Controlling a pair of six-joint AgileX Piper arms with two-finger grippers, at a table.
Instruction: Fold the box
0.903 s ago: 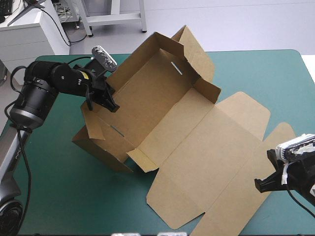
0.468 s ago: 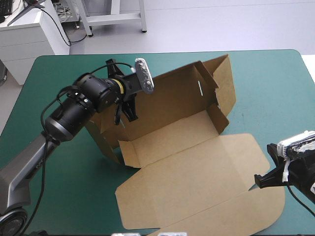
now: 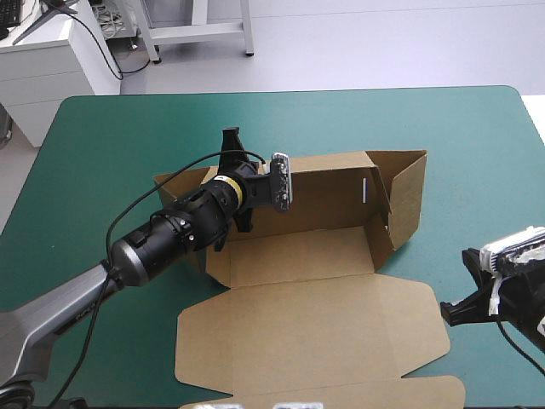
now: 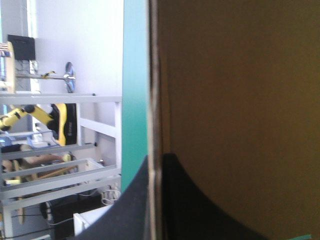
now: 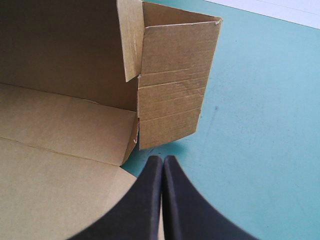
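Several walls of the brown cardboard box (image 3: 306,256) stand raised in the middle of the teal-green desk (image 3: 102,145), its lid flat toward the near edge. The left hand (image 3: 237,183) is clamped on the back wall. The right hand (image 5: 162,159), fingers pressed together and empty, is by the lid's right edge.

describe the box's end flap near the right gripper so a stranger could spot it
On the teal-green table sits the brown box, back wall raised, lid flat toward the robot. At its end nearest the right gripper is the end flap. Unlike the flat lid panels, it stands upright, creased, jutting past the corner.
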